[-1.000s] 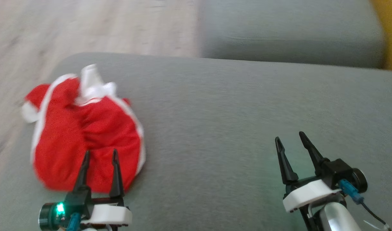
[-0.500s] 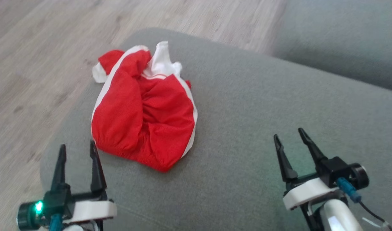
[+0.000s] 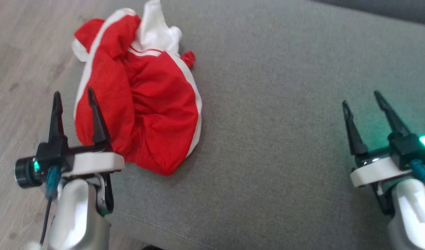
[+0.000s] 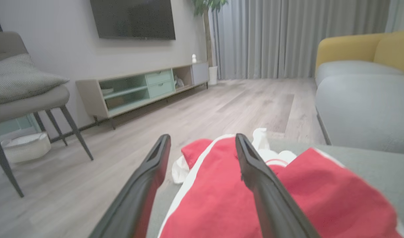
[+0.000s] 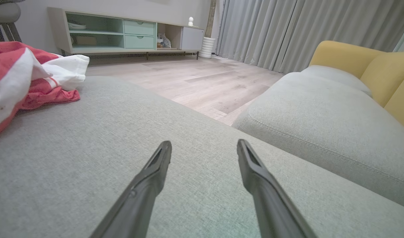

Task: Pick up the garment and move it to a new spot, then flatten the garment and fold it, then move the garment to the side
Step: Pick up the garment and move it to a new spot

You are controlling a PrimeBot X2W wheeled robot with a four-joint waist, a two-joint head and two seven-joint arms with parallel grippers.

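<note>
A crumpled red-and-white garment (image 3: 146, 104) lies at the upper left of the head view on a grey cushion (image 3: 285, 121), its long axis running up the frame. The left gripper (image 3: 73, 92), wide and empty, hangs at its lower-left edge, perhaps touching. The right gripper (image 3: 360, 98), equally wide, stands well apart.

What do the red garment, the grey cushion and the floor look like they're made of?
Garment: thin soft fabric, likely synthetic knit; matte red with white trim, crumpled in loose folds.
Cushion: matte grey woven upholstery, fine heathered grain.
Floor: pale wood or wood-look laminate; grain streaks and plank joints, low sheen.
</note>
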